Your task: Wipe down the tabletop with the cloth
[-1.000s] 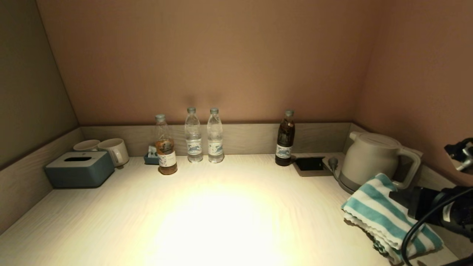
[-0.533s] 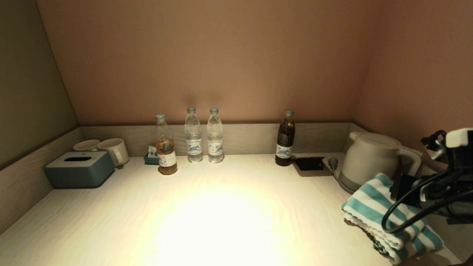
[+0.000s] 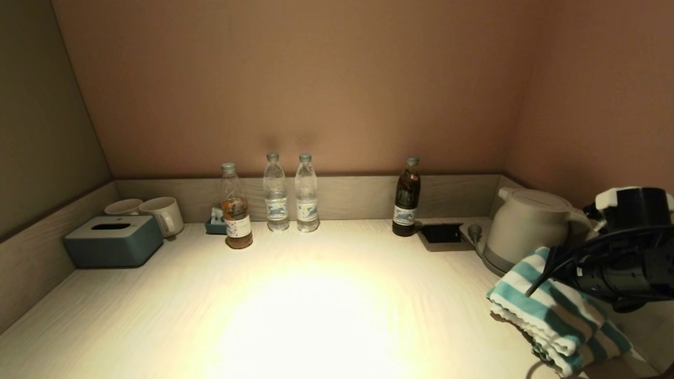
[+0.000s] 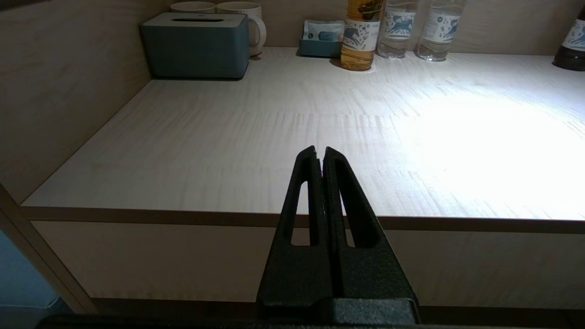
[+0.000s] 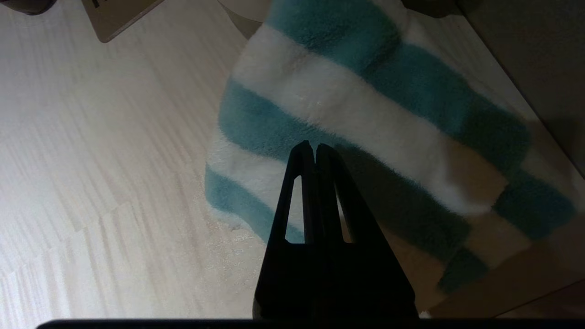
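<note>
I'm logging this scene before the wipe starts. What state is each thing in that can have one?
Striped cloth: folded, lying on the tabletop, not gripped.
Right end effector: shut, above the cloth.
Left end effector: shut, before the table's front edge.
Four bottles: upright, capped.
Kettle: upright, lid down.
Two mugs: upright.
Tissue box: no tissue sticking out.
</note>
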Robot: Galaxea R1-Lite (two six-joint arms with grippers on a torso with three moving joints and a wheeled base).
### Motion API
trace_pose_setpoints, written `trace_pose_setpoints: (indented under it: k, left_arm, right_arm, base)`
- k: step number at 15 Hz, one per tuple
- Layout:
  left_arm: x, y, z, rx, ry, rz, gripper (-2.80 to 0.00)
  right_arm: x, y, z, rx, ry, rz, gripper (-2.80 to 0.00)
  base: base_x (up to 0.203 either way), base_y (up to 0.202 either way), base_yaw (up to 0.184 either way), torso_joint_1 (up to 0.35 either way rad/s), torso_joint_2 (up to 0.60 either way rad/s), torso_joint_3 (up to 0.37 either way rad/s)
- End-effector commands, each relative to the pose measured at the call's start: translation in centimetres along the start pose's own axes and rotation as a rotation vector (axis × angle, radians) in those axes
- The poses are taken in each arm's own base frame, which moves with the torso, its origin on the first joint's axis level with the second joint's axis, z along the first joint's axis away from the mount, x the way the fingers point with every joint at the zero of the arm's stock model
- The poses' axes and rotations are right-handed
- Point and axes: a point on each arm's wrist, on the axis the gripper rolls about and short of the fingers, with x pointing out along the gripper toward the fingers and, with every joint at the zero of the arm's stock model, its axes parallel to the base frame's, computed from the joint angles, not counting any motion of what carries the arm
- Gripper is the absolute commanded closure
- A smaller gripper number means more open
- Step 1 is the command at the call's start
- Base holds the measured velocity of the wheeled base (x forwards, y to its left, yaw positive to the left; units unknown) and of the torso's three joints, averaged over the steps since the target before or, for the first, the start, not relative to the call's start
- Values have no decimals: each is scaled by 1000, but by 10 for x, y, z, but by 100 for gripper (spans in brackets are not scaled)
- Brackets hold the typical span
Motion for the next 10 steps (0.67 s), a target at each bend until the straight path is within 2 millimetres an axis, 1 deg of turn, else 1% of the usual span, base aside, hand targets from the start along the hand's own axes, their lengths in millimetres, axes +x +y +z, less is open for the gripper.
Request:
trace_pose_setpoints:
  k: [1,4,5,10]
  left_arm:
    - [0,0,0,-1,0,1,0]
    - [0,0,0,-1,1,1,0]
    - [0,0,0,-1,1,1,0]
    - [0,0,0,-1,1,1,0]
  right_arm:
    - [11,-5,0,13,28,-20,0]
    - [17,-8,-2,19,47,-28,0]
    - [23,-10,-4,24,69,-38,0]
    - [38,-26,-8,64,128,-37,0]
  base:
    - [0,0,0,0,0,0]
    - [0,0,0,0,0,0]
    - [0,0,0,0,0,0]
    - [0,0,0,0,0,0]
